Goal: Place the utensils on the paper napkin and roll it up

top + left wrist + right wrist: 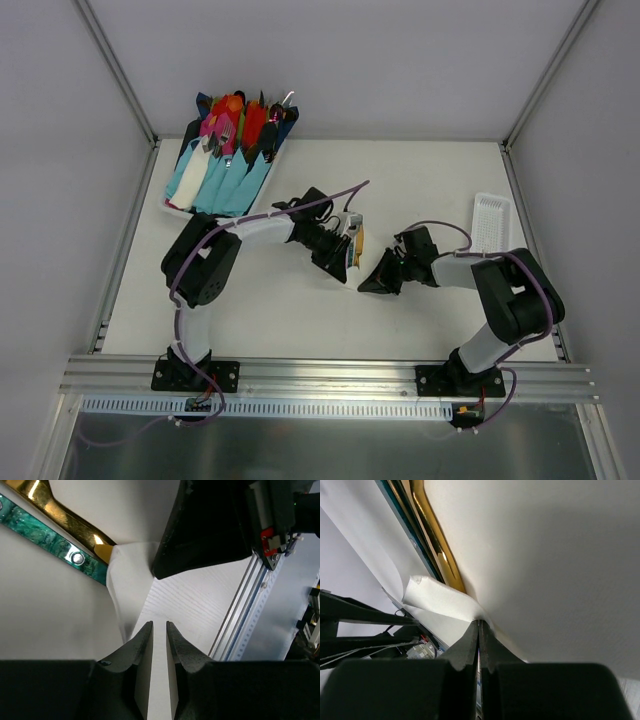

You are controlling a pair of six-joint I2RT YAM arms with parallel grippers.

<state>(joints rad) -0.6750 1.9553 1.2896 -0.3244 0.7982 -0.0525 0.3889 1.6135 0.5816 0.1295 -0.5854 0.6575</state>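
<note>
Right wrist: right pincer (479,623) pinches ribbed white paper napkin (435,597); left pincer (159,626) slightly parted near glossy golden utensils (60,516).

the utensils (65,519) lie side by side on the paper napkin (195,600) between my left gripper (159,625) and right gripper (479,622) at mid-table, the wrapped cutlery tray (170,207) behind left, the slotted tray (491,220) far right.

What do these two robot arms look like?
The left arm and right arm share black joints, white tubular links and a purple cable. The left gripper and right gripper are black, each with two wedge-shaped fingers. Both bases are black.
</note>
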